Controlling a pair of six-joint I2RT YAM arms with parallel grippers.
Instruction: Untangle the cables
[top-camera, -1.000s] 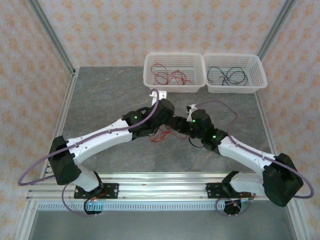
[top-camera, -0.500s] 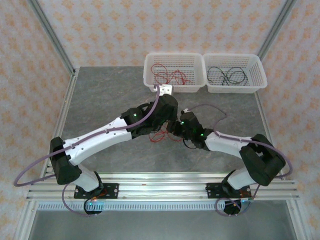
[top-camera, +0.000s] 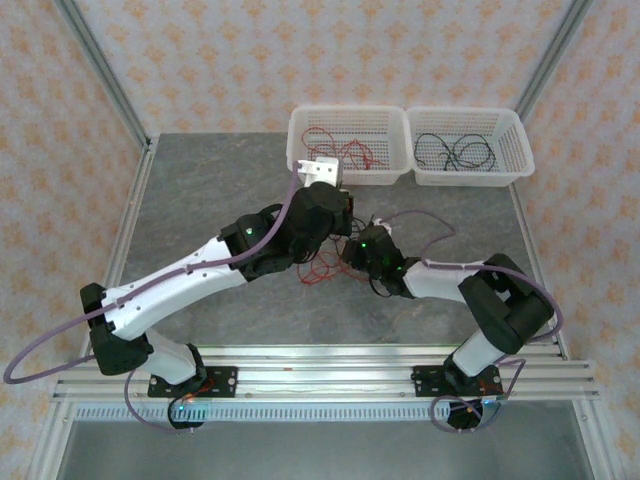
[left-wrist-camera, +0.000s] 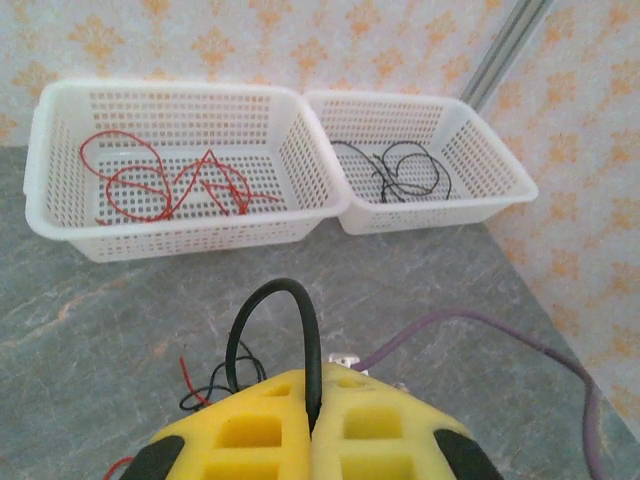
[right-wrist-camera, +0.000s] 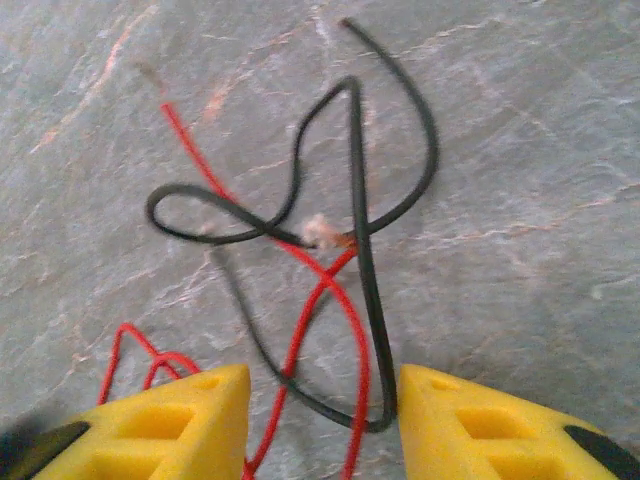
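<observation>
Nearest us, at the front edge of the bench (top-camera: 200, 210), the left arm (top-camera: 180, 278) and right arm (top-camera: 505, 300) extend inward and meet over the middle of the grey stone surface. The left end effector (left-wrist-camera: 310, 440) has its yellow pads (left-wrist-camera: 240, 425) pressed together. A black cable (left-wrist-camera: 283, 288) rises from the seam between them in a tight arch, so we read it as pinched there. Just beyond those pads a few loose strands (left-wrist-camera: 195, 378), red and black, lie on the stone. The right end effector (right-wrist-camera: 320, 420) stands partly open close above the bench and grips nothing. Its own pads (right-wrist-camera: 190, 420) flank a small tangle (right-wrist-camera: 320, 240), in which a red cable (right-wrist-camera: 330, 300) crosses a looped black one. Both run down between the jaws. From above, we see this tangle as thin red curls between the two wrists. At the far edge two white baskets stand side by side, touching. The left basket (top-camera: 300, 150) holds loose red cables (top-camera: 340, 150), and the right basket (top-camera: 515, 150) holds coiled black cables (top-camera: 455, 152).
</observation>
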